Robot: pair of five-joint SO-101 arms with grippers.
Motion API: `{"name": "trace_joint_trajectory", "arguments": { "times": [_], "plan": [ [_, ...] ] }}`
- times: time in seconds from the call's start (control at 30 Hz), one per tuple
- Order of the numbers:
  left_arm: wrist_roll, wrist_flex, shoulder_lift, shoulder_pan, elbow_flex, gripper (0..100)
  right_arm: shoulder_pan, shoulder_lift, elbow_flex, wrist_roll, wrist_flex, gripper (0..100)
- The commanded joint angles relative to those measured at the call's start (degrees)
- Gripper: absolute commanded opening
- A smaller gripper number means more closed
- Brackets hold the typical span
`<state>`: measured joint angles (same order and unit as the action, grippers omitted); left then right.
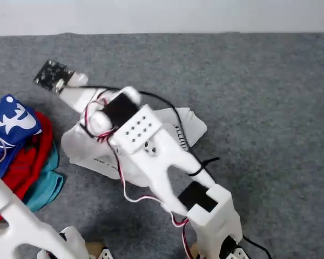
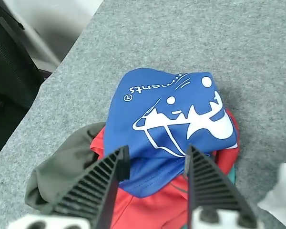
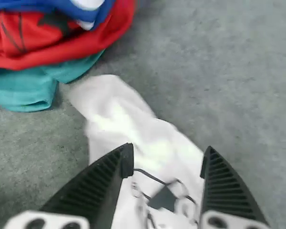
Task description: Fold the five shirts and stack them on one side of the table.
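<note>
A crumpled white shirt (image 1: 178,127) lies mid-table, partly under the right arm (image 1: 146,140). My right gripper (image 3: 169,152) hangs open just above the white shirt (image 3: 133,129), with nothing between its fingers. At the table's left side is a pile of shirts: a blue printed shirt (image 1: 13,121) on top, a red shirt (image 1: 29,162) under it and a teal shirt (image 1: 48,183) lowest. My left gripper (image 2: 157,152) stands open above the blue shirt (image 2: 176,114), holding nothing. An olive shirt (image 2: 62,167) sticks out from under the red shirt (image 2: 152,210).
Grey felt (image 1: 270,108) covers the table, with bare room to the right and back. The left arm's base (image 1: 16,221) sits at the near left corner. Beyond the table's left edge (image 2: 52,81) stands a dark chair (image 2: 9,62).
</note>
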<state>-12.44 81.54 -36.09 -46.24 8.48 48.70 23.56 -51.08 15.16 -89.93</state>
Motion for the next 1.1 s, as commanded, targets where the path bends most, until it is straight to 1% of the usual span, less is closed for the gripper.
{"name": "trace_joint_trajectory", "arguments": {
  "times": [0.0, 0.23, 0.3, 0.4, 0.6, 0.77, 0.93, 1.07],
  "plan": [
    [0.2, 0.5, -0.2, 0.2, -1.4, 20, -7.3, -0.7, -8.2, -0.9, -3.9, 25.3],
    [0.2, 0.4, -0.6, 2.4, 3.0, 20, -23.1, 2.7, -5.7, -1.0, -7.1, 25.3],
    [0.2, 0.4, -0.6, 3.1, 3.8, 20, -26.2, 5.3, -4.0, -1.0, -8.0, 25.3],
    [0.2, 0.2, -0.6, 4.7, 5.2, 20, -29.1, 10.7, -3.5, -0.7, -9.7, 25.3],
    [0.1, -0.1, -0.6, 7.1, 7.6, 20, -29.1, 18.3, -3.6, -0.6, -11.0, 25.3],
    [0.1, -3.5, -0.6, 7.1, 10.0, 20, -28.1, 19.5, -3.5, -0.6, -11.9, 25.3],
    [0.1, -4.0, -0.6, 7.1, 10.1, 20, -28.8, 21.3, -3.3, -0.5, -12.2, 25.2],
    [0.1, -4.0, -0.5, 7.1, 10.1, 20, -27.4, 19.5, -3.5, -0.5, -12.6, 25.2]
  ]
}}
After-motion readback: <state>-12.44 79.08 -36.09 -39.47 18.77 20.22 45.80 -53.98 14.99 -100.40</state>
